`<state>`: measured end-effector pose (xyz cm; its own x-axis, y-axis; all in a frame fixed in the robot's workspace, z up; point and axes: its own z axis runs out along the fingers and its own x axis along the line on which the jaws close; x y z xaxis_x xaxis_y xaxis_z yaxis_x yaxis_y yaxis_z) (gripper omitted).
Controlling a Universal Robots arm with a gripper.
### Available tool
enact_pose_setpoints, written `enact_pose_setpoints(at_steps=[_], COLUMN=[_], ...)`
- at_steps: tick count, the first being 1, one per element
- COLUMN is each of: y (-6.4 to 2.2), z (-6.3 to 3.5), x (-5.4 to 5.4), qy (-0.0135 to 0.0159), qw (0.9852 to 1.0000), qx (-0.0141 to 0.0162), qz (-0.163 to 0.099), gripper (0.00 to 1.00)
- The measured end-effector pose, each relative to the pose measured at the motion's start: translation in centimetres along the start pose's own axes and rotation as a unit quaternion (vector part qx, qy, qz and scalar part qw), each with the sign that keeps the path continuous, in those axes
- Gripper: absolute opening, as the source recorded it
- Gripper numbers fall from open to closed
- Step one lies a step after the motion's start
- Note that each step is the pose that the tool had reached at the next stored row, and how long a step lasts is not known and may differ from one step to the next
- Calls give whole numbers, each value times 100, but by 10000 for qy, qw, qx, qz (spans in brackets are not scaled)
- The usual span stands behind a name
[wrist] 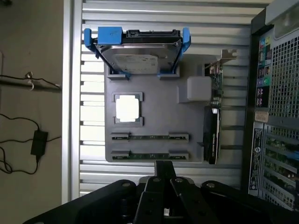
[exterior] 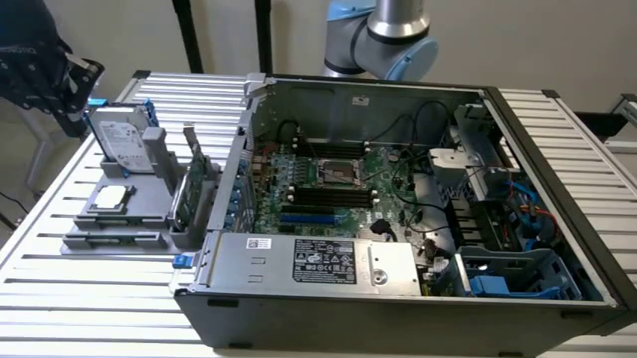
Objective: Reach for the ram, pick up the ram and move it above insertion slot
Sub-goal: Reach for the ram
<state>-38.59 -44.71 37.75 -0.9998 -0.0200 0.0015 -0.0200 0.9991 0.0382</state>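
Two ram sticks, thin green boards, lie side by side in the grey holder [wrist: 154, 112]; one ram stick [wrist: 149, 136] is in the inner slot and the other [wrist: 149, 155] is at the holder's edge. My gripper [wrist: 164, 169] hangs above that edge, its black fingers drawn together with nothing between them, apart from both sticks. In the exterior view the ram sticks [exterior: 112, 239] sit at the holder's near end. The long black memory slots [exterior: 329, 195] lie on the motherboard inside the open case [exterior: 398, 313].
The holder also carries a silver hard drive with blue rails [wrist: 138, 51], a square processor [wrist: 127, 108] and an upright green expansion card [wrist: 214, 116]. The case wall [exterior: 224, 186] rises right beside the holder. A black shape [exterior: 35, 67] hangs at the exterior view's upper left.
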Motion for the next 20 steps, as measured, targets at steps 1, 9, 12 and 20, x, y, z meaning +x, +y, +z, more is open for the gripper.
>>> enact_pose_setpoints(at_steps=[1, 9, 12, 20], y=[-36, -161, -161, -161], z=[5, 27, 28, 28], x=[0, 5, 6, 6], qy=[3, 26, 26, 26], qw=[10000, 10000, 10000, 10000], qx=[0, 8, 8, 8], qz=[-1, -6, -6, -7], gripper=[11, 11, 11, 11])
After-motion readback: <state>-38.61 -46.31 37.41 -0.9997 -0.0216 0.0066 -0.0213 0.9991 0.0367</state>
